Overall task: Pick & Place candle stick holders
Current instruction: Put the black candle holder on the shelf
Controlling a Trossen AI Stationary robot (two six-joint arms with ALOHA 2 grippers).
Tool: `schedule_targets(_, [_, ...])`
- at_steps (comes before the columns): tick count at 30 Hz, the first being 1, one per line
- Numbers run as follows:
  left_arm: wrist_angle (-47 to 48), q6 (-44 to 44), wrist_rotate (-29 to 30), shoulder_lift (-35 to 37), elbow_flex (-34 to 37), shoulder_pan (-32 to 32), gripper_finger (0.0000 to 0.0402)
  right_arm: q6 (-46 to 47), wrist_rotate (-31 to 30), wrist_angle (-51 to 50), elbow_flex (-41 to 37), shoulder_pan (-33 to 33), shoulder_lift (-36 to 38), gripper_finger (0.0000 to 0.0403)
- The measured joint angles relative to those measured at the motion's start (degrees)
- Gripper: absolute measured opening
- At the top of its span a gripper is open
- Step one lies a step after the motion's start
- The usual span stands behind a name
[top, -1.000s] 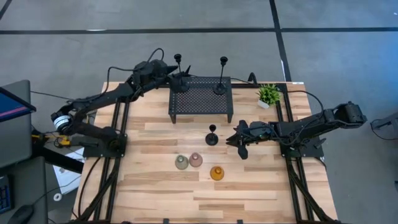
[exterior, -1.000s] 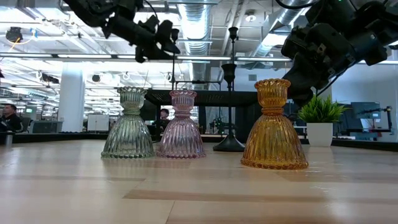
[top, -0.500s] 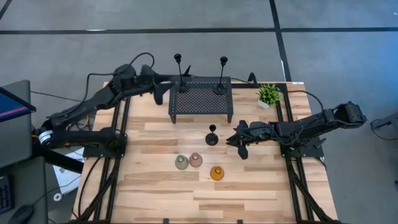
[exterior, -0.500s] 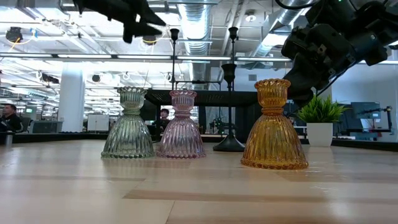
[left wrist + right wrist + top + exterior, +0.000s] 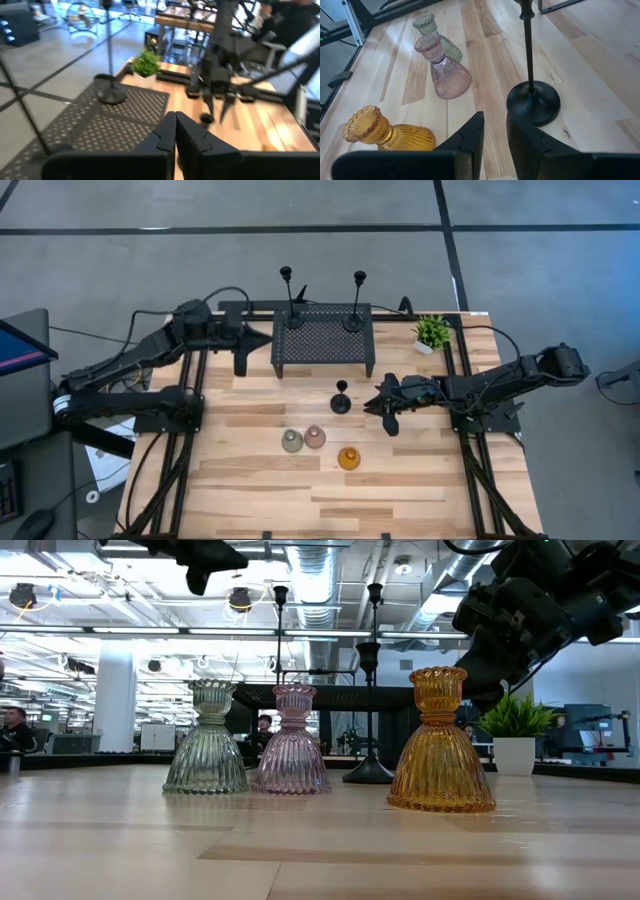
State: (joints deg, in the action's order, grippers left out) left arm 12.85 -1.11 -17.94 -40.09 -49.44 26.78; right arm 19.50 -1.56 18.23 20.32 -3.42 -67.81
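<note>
From above, left gripper point(image 5: 240, 352) shut and empty beside black perforated metal rack point(image 5: 323, 338) carrying two tall black thin-stemmed holders point(image 5: 289, 298), low view – green point(image 5: 206, 740), pink point(image 5: 291, 741), amber ribbed glass holders point(image 5: 440, 743) on table, right wrist – right gripper point(image 5: 493, 131) slightly parted, empty, near short black holder point(image 5: 532, 95)

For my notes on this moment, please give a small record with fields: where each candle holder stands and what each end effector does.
on rack: two tall black holders on the black rack
on table: short black holder; green, pink, amber holders
left end effector: shut, empty, beside the rack
right end effector: slightly apart, empty, near the short black holder
</note>
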Motion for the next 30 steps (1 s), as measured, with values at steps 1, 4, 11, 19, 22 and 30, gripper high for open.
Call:
schedule_targets(1, [0.0, -0.4, 0.0, 0.8, 1.2, -0.8, 0.0007, -0.1, 0.0, 0.0, 0.0, 0.0, 0.0, 0.0075])
schedule_targets(4, [-0.4, -2.6, 0.1, 3.7, 5.6, -3.6, 0.0006, -0.6, 0.0, 0.0, 0.0, 0.0, 0.0, 0.0075])
schedule_targets(11, [-5.9, -5.9, 0.0, 12.0, 18.9, -11.3, 0.0005, -0.6, 0.0, 0.4, 0.0, 0.0, 0.0, 0.0075])
schedule_targets(19, [-14.8, -9.1, 0.1, 18.9, 32.8, -18.0, 0.0005, -0.6, -0.2, 2.2, 0.0, 0.0, 0.0, 0.0075])
schedule_targets(22, [-18.9, -8.5, 0.1, 19.2, 36.7, -19.4, 0.0004, -0.6, -0.2, 2.8, 0.0, 0.0, 0.0, 0.0075])
schedule_targets(30, [-23.5, -6.3, 0.1, 19.0, 40.2, -22.1, 0.0006, -0.6, -0.2, 5.3, 0.0, 0.0, 0.0, 0.0075])
